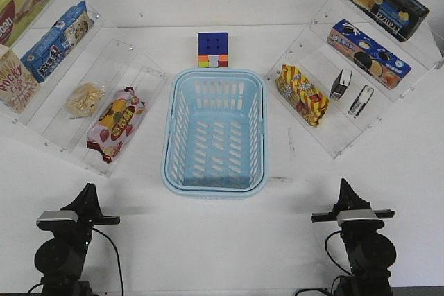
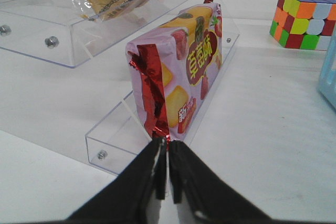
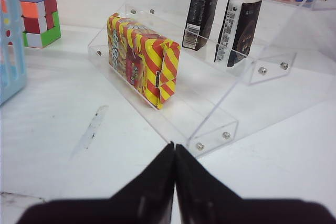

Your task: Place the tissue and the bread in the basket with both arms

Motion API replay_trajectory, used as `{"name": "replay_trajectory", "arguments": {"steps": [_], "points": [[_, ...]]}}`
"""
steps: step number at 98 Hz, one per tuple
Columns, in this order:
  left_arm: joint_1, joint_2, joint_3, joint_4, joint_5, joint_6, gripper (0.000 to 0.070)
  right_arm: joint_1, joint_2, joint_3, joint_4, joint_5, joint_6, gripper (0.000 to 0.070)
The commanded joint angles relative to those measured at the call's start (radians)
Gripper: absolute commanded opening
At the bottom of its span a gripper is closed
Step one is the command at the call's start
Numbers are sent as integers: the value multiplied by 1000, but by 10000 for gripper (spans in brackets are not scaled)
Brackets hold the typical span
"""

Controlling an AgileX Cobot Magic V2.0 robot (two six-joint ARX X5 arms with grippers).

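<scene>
Two slim black-and-white tissue packets (image 1: 340, 84) stand on a clear shelf (image 1: 326, 140) right of the light-blue basket (image 1: 215, 132), beside a red-yellow snack pack (image 1: 302, 94). Left of the basket, the wrapped bread (image 1: 84, 100) sits on another clear shelf (image 1: 97, 161) behind a red snack bag (image 1: 116, 123). Both the left gripper (image 2: 168, 169) and right gripper (image 3: 174, 174) are clenched, holding nothing, near the table's front edge.
</scene>
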Motion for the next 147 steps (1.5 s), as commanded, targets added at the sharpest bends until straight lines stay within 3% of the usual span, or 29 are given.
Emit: {"name": "replay_trajectory", "arguments": {"steps": [1,79,94,105,116,128,141,144,147], "points": [[1,-1,-20,11,2,5,0,1,0,-2,10,0,17,0],[1,-1,-20,11,2,5,1,1,0,-2,12,-4,31,0],[1,-1,-20,11,2,5,1,1,0,-2,19,-7,115,0],[1,-1,-20,11,2,5,1,1,0,4,69,10,346,0],[1,-1,-20,11,2,5,1,-1,13,96,-15,75,456,0],[1,-1,-20,11,2,5,0,-1,133,250,-152,108,471,0],[1,-1,-20,11,2,5,0,-1,356,414,-200,103,400,0],[1,-1,-20,11,2,5,1,-1,411,448,-200,101,382,32],[1,-1,-20,11,2,5,1,-1,465,481,-200,100,368,112]]}}
